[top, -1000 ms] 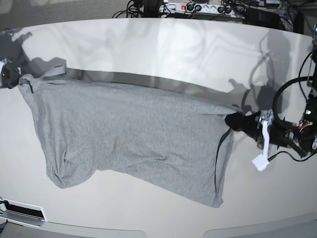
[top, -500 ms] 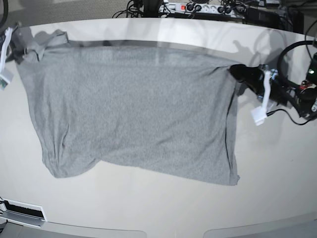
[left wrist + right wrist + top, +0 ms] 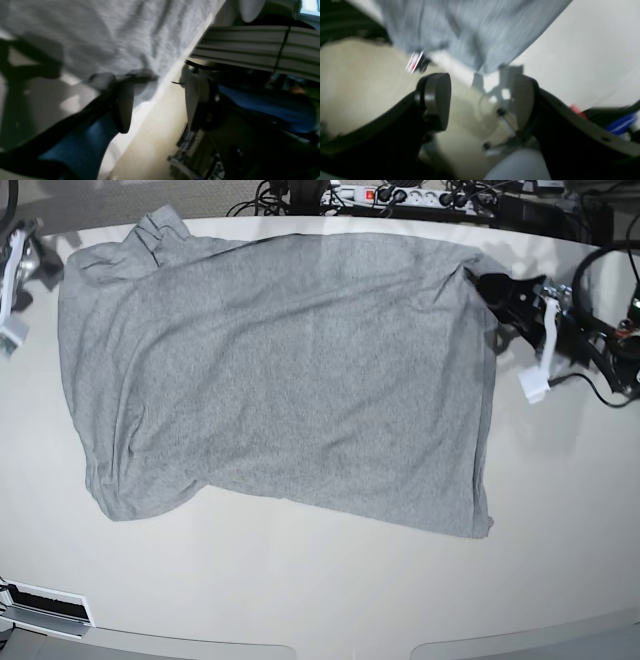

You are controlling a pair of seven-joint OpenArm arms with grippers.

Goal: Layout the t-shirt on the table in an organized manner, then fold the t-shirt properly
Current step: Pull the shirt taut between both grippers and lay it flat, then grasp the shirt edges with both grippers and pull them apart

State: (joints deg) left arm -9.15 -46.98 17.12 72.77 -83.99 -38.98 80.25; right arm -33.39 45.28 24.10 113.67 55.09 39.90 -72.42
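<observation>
- The t-shirt (image 3: 280, 380) lay spread across the far half of the surface (image 3: 330, 590), its top edge running close along the far curved rim.
- The cloth was heather-grey knit, soft and matte, with shallow wrinkles; no lettering showed on the upward face.
- Its outline was roughly rectangular, with a bunched fold at the far corner on the base view's left and a rounded lobe at the near corner on that side.
- The surface was glossy white, smooth and wide, curved at its edges.
- The left end effector (image 3: 492, 288), dark and blunt, sat at the shirt's far corner on the base view's right; the left wrist view showed its jaws standing apart with nothing between them, one pad (image 3: 124, 107) just beside the cloth.
- The right end effector (image 3: 480, 100) hung at the opposite far corner, jaws wide and empty, the cloth's edge just beyond them.
- A power strip (image 3: 410, 195) and cables lay past the far rim.
</observation>
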